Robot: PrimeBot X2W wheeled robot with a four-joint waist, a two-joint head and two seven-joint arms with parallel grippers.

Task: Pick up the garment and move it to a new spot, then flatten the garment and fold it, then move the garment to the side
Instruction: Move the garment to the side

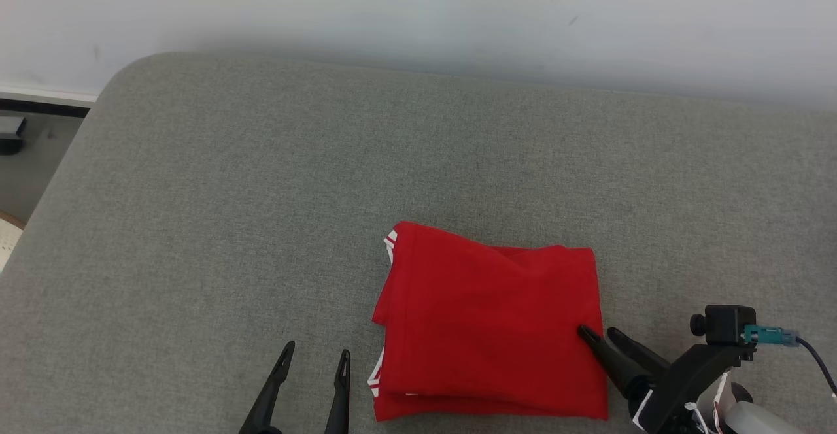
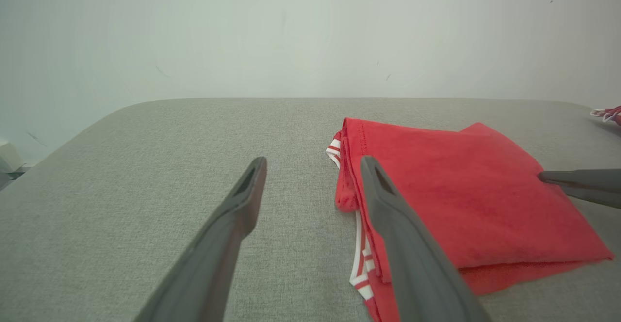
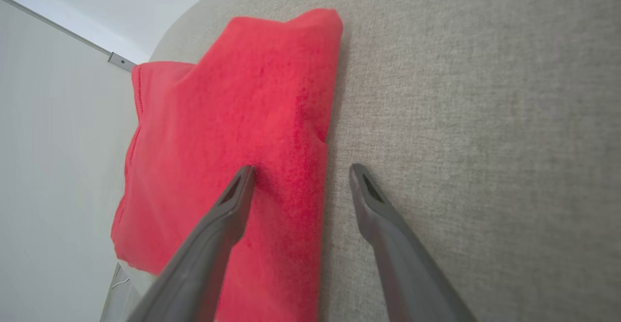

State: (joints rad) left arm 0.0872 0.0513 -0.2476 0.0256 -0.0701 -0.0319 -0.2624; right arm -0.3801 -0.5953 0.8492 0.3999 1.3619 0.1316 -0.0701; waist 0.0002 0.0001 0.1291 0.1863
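**Location.** The garment (image 1: 490, 329) lies folded into a compact red rectangle on the grey upholstered surface (image 1: 261, 192), near its front edge and right of centre in the head view. White-striped trim shows at its left side.

**Fingers.** I see the left gripper (image 1: 316, 350) with its fingers spread apart and holding nothing, just left of the garment. The right gripper (image 1: 596, 331) also stands with its fingers apart. It straddles the garment's right edge, with one finger over the red cloth and the other over bare upholstery. I cannot tell whether they touch.

**Handling.** I judge the garment to be light, soft and limp. It is stacked in several layers that will slide apart if I pinch only the top one. I would take hold at the thick folded right edge, low enough to catch every layer, and support the left edge with the other gripper.

**Count.**
- One garment.
- Two grippers, with two fingers each.
- One small red-and-white item (image 2: 607, 113) at the far edge, which I cannot identify.
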